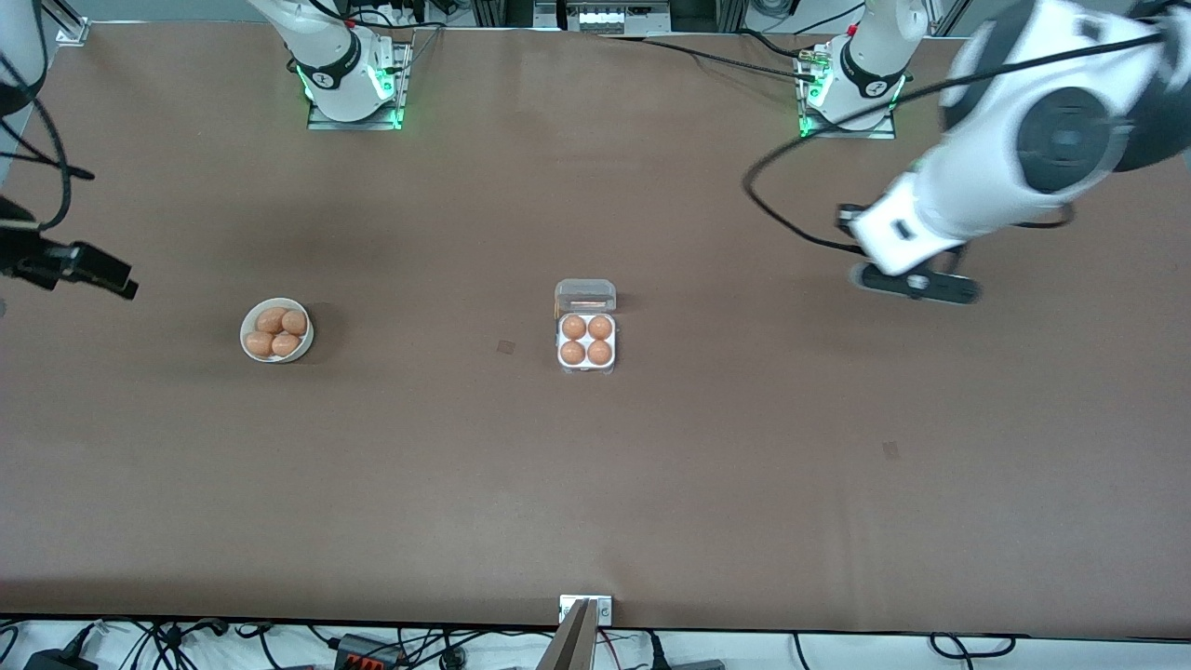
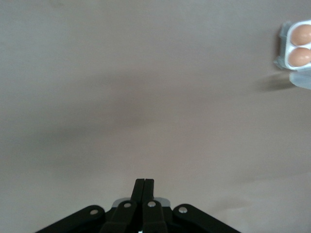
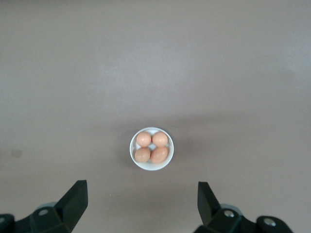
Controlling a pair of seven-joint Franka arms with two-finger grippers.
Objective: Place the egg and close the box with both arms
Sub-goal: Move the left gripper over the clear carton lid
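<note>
I am running two arms at a brown table (image 1: 595,484). At its middle sits the box (image 1: 587,343), a clear carton with four cells, and all four hold brown eggs. Its lid (image 1: 585,296) stands open, hinged back on the edge toward the arm bases.

My left gripper (image 2: 144,183) hangs high over bare table toward the left arm's end, well apart from the box. Its fingers are pressed together with nothing between them. In the left wrist view the box shows only at the edge, two eggs visible, so this arm is not lined up with it.

My right gripper (image 3: 142,194) hangs high over the table at the right arm's end. Its fingers are spread wide and carry nothing. In its wrist view a white bowl (image 3: 151,149) sits ahead of the fingertips and midway between them, with four eggs inside. One of these could be the egg (image 3: 160,155), though none stands out from the others.

I judge the spread fingers suit a descent onto a bowl egg. Yet the carton has no free cell, so closing the lid looks like the step that remains. Both arms would first have to travel to the box.
</note>
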